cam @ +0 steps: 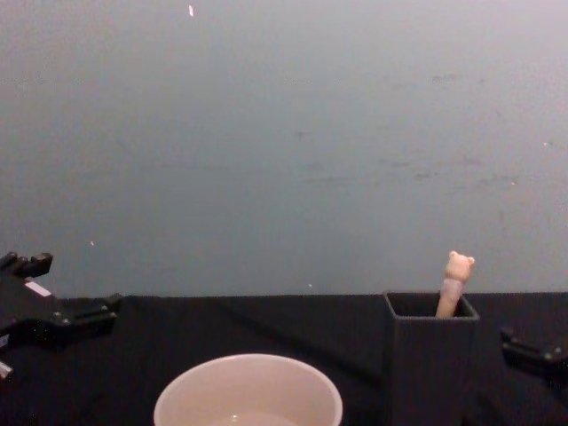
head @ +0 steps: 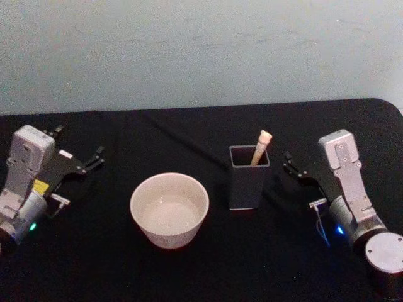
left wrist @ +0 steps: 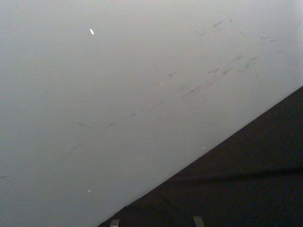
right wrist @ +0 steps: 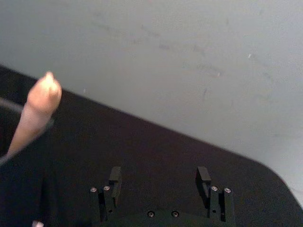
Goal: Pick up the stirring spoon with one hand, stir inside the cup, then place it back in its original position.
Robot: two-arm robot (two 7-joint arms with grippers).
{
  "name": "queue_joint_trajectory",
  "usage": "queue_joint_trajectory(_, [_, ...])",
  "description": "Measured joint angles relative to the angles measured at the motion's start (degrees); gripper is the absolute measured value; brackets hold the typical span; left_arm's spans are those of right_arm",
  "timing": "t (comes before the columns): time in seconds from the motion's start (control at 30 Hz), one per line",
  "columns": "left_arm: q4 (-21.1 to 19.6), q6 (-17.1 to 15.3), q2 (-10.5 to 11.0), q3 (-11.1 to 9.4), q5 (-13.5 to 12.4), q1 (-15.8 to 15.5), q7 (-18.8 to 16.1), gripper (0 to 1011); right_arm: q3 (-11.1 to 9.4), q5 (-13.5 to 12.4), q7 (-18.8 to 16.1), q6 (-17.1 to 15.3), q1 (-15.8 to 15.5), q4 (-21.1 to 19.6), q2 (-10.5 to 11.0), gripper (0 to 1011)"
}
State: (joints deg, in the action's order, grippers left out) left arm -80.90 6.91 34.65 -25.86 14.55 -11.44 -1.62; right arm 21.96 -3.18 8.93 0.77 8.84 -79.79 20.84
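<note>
You've got a black table (head: 189, 277) running up to a scuffed pale grey wall (head: 201, 50). The spoon (head: 260, 147) stands handle-up in the dark square holder (head: 249, 176), leaning on its far right corner. The cup (head: 169, 209) sits just left of the holder. Left gripper (head: 96, 157) is parked at the left edge, right gripper (right wrist: 159, 178) at the right; both jaws are spread wide and hold nothing.

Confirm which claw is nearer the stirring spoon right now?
Right. The right claw sits just beside the holder that the stirring spoon stands in. The left claw is far across the table, beyond the cup.
</note>
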Motion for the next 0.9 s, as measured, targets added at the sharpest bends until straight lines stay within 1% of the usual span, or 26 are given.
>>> queue_joint_trajectory(0.1, [0.0, 0.0, 0.0, 0.0, 0.0, 0.0, 0.0, 1001, -0.3, 0.0, -0.5, -0.5, -0.2, 0.9, -0.5, 1002])
queue_joint_trajectory(0.9, [0.0, 0.0, 0.0, 0.0, 0.0, 0.0, 0.0, 1001, -0.2, 0.0, -0.5, -0.4, -0.2, 0.5, -0.3, 1002])
